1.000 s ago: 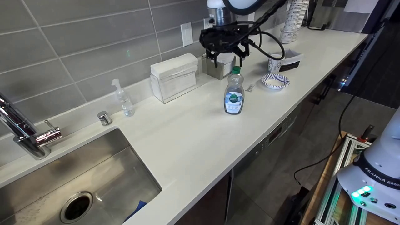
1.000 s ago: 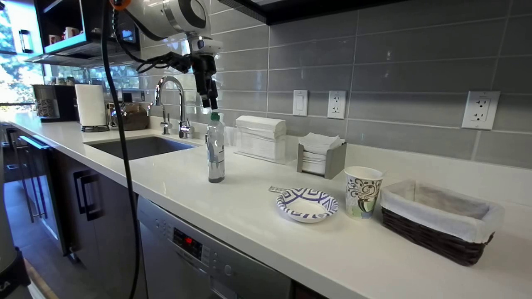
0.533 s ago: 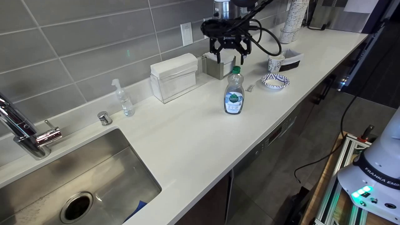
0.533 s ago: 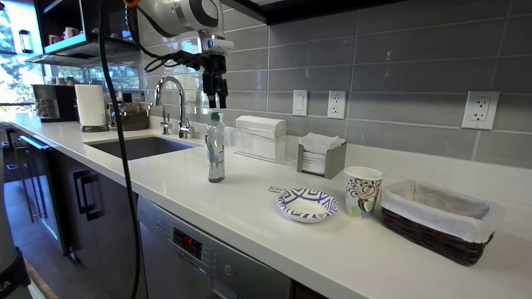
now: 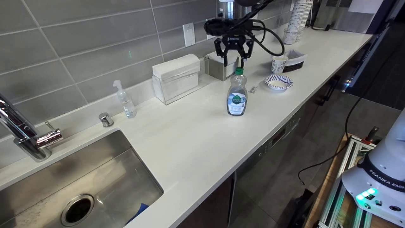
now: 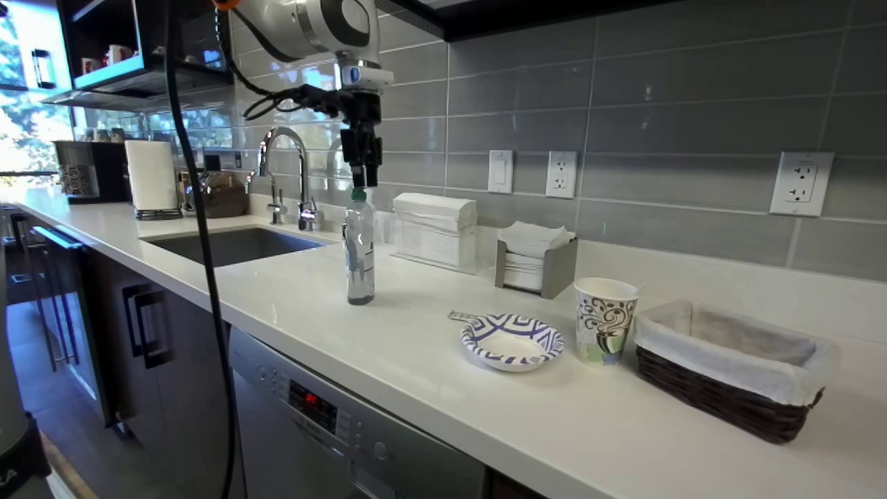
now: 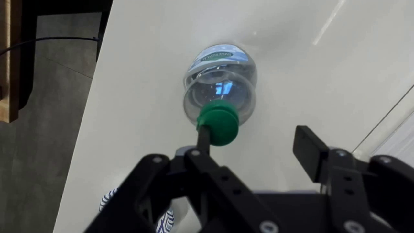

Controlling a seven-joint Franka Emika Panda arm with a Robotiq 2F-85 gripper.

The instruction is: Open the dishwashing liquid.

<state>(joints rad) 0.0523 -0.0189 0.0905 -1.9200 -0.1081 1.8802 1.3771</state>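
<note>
In the wrist view, my hand (image 7: 254, 139) gapes partway, gripping nothing, the bottle (image 7: 221, 84) standing at its eleven o'clock.

Grey tiles (image 6: 707, 76) cover the wall (image 5: 95, 34) along the back edge of a long white counter (image 6: 416, 346). Below its front edge stand a metal dishwasher (image 6: 326, 443) and dark cupboards (image 6: 187, 402); grey floor (image 7: 61, 113) lies past that edge. By the far edge, bright daylight fills a window (image 6: 24, 128), patches gleam on nearby tiles, and a shelf (image 6: 114, 72) hangs overhead.
</note>
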